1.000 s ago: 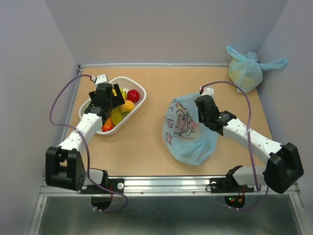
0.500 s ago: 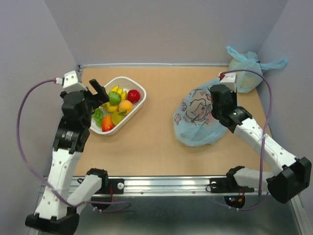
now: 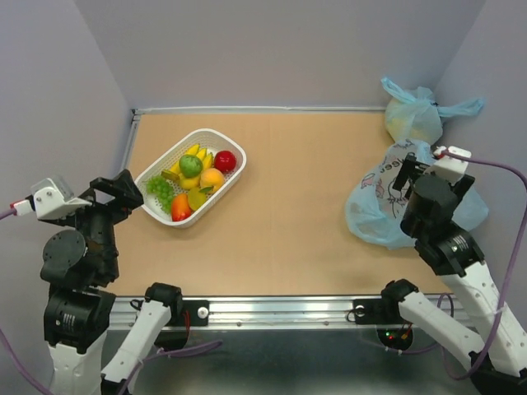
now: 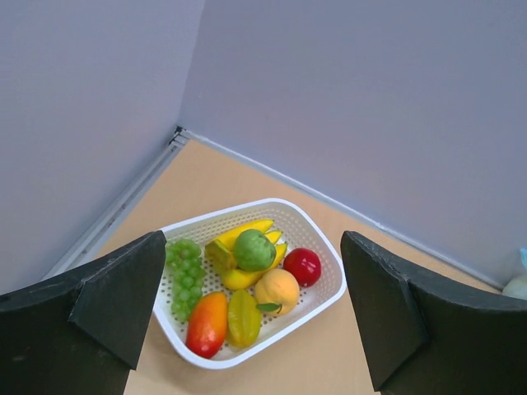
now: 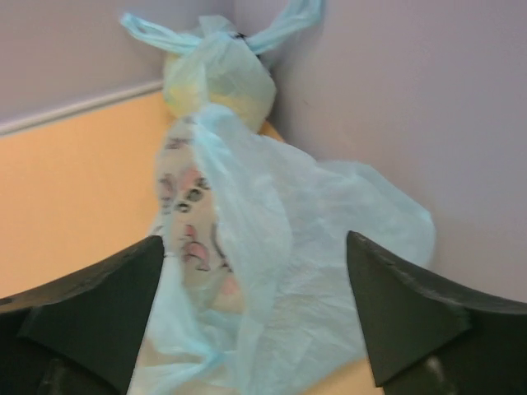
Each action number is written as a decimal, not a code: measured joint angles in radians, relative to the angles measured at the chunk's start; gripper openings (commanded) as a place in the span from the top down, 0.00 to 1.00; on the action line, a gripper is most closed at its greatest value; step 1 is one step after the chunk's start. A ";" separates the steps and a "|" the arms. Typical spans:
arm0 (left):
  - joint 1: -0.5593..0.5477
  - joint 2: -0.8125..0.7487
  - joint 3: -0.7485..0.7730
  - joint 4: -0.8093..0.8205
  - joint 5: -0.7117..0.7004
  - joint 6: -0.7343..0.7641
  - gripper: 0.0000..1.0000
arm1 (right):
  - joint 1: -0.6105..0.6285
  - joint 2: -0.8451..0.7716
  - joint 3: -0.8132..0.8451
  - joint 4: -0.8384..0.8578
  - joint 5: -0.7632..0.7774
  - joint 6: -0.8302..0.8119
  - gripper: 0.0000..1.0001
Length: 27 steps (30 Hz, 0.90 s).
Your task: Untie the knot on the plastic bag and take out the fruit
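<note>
**A:** Where does the fruit [image 3: 196,174] sit?

**B:** All of it is in a white basket [image 4: 328,290] on the left half of the worktop [image 3: 288,222], towards the back; a green apple lies on the banana bunch; a red apple is at the far end, grapes run along the left side, and an orange-red piece and a yellow-green one lie at the near end.

**A:** And the left claw [image 4: 253,236]?

**B:** Released; its two fingers stand wide apart with nothing between them; it is raised at the left side of the worktop, apart from the basket, and its camera looks down into it.

**A:** Where is the plastic bag [image 3: 375,210]?

**B:** Slumped at the right edge of the worktop, close by the side wall [image 5: 395,99]; part of the cartoon print shows on its left face; just behind it, in the far right corner, stands a plain blue bag [image 3: 412,119] with tied handles; whether the two touch, I cannot tell.

**A:** Does the right claw [image 5: 255,237] grasp it?

**B:** No; that claw is released as well; the wrist view shows both fingers spread wide, with the crumpled film lying in the gap ahead of them and pinched by neither; from above, the claw hangs over the bag's right part; whether the film brushes a finger, I cannot tell.
</note>
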 measured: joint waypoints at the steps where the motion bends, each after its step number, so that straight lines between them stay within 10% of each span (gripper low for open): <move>1: 0.000 -0.025 -0.011 -0.009 -0.010 0.001 0.01 | 0.000 -0.013 0.000 -0.001 -0.016 0.008 0.00; 27: 0.000 -0.465 -0.070 -0.157 -0.108 0.047 0.01 | 0.000 -0.558 0.026 -0.113 -0.601 0.130 0.00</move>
